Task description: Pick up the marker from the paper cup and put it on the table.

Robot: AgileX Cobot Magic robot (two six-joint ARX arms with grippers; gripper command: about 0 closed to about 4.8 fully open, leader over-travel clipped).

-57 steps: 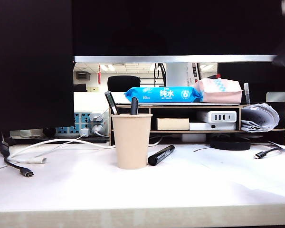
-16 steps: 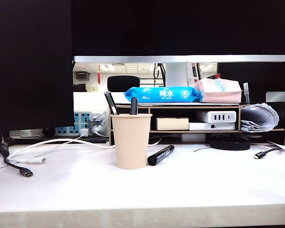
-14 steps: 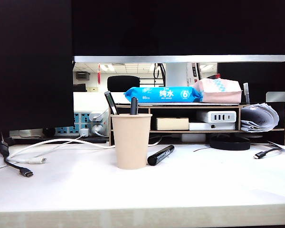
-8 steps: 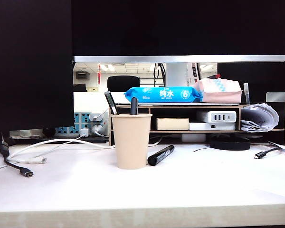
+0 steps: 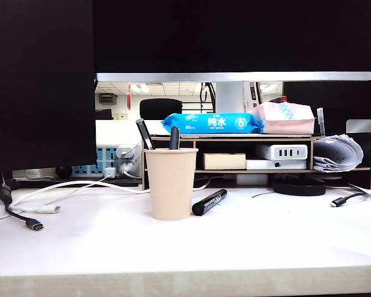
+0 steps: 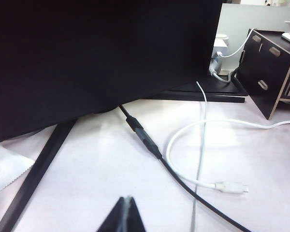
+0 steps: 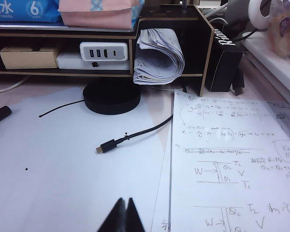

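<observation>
Nothing on the desk moved since earlier, thick black marker point(image 5: 209, 202) beside beige paper cup point(image 5: 170, 183), left gripper point(image 6: 124, 216) and right gripper point(image 7: 123, 214) jaws together.

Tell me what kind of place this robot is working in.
Most likely an office desk: a monitor over a wooden desk shelf, handwritten notes, and a paper cup holding pens.

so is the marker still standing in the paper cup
No, the marker lies flat on the table just right of the paper cup, which holds only the slim pen and the round-capped marker.
</observation>
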